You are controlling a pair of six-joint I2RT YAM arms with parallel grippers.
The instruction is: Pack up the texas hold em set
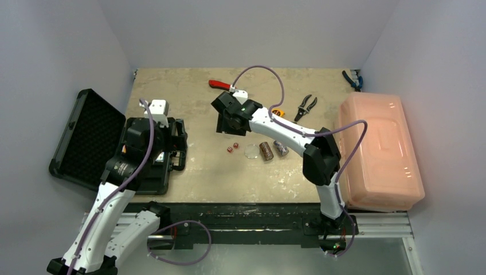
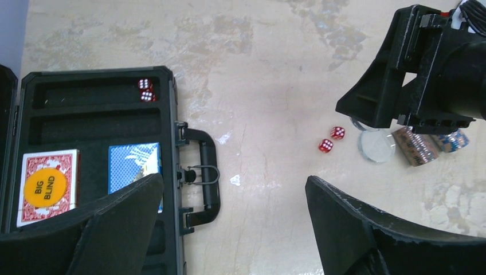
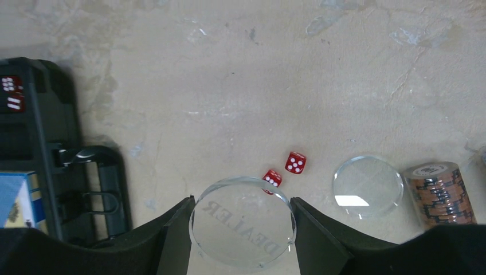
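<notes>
Case (image 1: 86, 137) on the far left, lying open at the table (image 1: 189, 103) edge, its foam-lined lid folded out past the side and its base under my left arm. Through the left wrist camera I see a pair of red dice (image 2: 145, 84) in its top slot. Below them is a red-backed deck (image 2: 49, 157) with a yellow BIG BLIND disc (image 2: 49, 188) on it, and a blue-backed deck (image 2: 132, 163) just beside that. The handle (image 2: 205, 172) faces the middle of the table. My left gripper (image 2: 234, 183) hangs over the handle side of the case, fingers spread wide with nothing between them.

Moving right, two loose dice (image 3: 295, 162) sit close together on the bare table. My right gripper (image 3: 243, 226) is above them, pinching a clear round DEALER disc (image 3: 243, 217) by its rim, one finger on each side. In the wrist view, that disc covers part of the nearer die. Just right of the dice a second clear disc (image 3: 368, 186) lies flat on the table. Just beside it is a brown striped chip roll (image 3: 440, 193) on its side, and a bluish chip roll (image 2: 453, 140) lies beyond that. A pink plastic bin (image 1: 378, 152) fills the table's right edge.
</notes>
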